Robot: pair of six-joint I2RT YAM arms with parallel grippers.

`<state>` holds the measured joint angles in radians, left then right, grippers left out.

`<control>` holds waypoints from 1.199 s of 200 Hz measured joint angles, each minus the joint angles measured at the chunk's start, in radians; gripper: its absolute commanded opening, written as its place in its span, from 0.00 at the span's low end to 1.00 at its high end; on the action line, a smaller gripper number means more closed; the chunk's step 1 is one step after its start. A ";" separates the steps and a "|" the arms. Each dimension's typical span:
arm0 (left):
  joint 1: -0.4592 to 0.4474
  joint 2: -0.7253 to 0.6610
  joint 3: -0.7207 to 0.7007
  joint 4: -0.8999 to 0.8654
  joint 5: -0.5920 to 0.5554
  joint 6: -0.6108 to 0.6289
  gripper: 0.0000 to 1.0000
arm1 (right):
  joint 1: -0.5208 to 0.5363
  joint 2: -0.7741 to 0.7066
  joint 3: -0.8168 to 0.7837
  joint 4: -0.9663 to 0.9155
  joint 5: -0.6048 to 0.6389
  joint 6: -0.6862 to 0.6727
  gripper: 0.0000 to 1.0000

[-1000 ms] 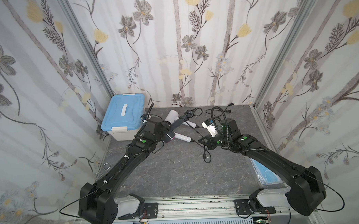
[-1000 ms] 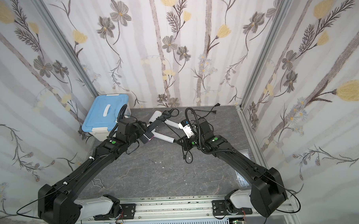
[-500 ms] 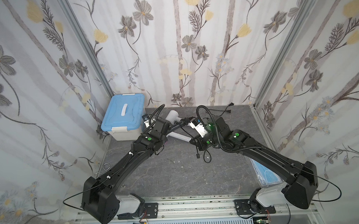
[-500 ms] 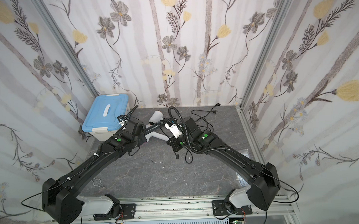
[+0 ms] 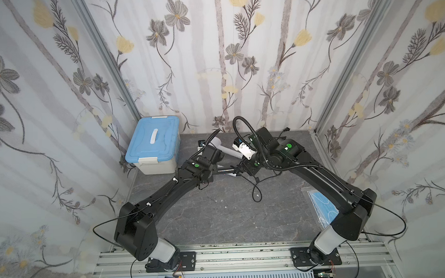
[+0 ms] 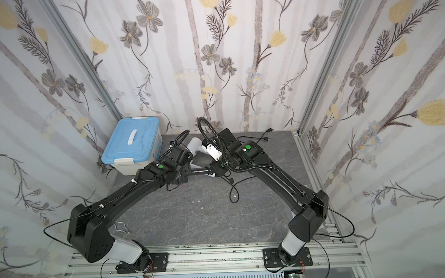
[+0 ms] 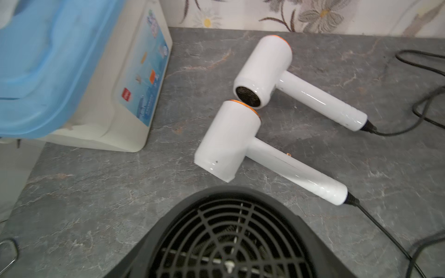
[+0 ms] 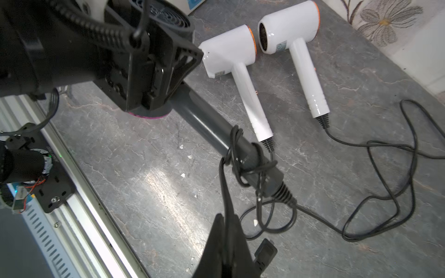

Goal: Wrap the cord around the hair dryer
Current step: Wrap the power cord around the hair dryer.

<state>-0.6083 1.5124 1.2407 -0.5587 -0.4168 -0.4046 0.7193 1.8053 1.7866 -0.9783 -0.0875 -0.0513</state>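
Left gripper (image 8: 154, 101) clamps the grey hair dryer (image 8: 216, 134) by its head, level over the table (image 8: 144, 180), presumably exposing the handle. Right gripper (image 8: 225, 223), pinched shut on the cord (image 8: 237, 154), tensions the loops there.

The black hair dryer (image 7: 228, 240) shows its grille at six o'clock. Toward one o'clock on the grey tabletop (image 7: 96, 192), the nearer white dryer (image 7: 231, 142) lies just beside the farther white dryer (image 7: 265, 69). The blue-lidded box (image 7: 134, 79) is at ten.
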 measured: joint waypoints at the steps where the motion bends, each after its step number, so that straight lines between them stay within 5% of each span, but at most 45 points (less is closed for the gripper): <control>1: -0.002 0.002 0.001 0.003 0.007 0.005 0.00 | 0.000 0.001 0.003 -0.002 0.001 -0.001 0.00; 43: -0.072 0.029 -0.022 0.127 0.210 0.127 0.00 | -0.063 0.038 0.101 -0.141 -0.002 -0.072 0.00; 107: -0.073 -0.017 -0.121 0.279 0.463 0.163 0.00 | -0.179 0.035 0.068 -0.190 -0.256 -0.235 0.01; 199: -0.053 -0.108 -0.153 0.324 0.609 0.172 0.00 | -0.241 -0.041 -0.065 -0.042 -0.363 -0.499 0.06; 240: -0.034 -0.205 -0.109 0.248 0.623 0.159 0.00 | -0.277 -0.099 -0.192 0.160 -0.488 -0.465 0.25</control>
<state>-0.6422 1.3075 1.1313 -0.3107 0.2058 -0.2459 0.4419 1.7065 1.5948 -0.8185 -0.5751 -0.5163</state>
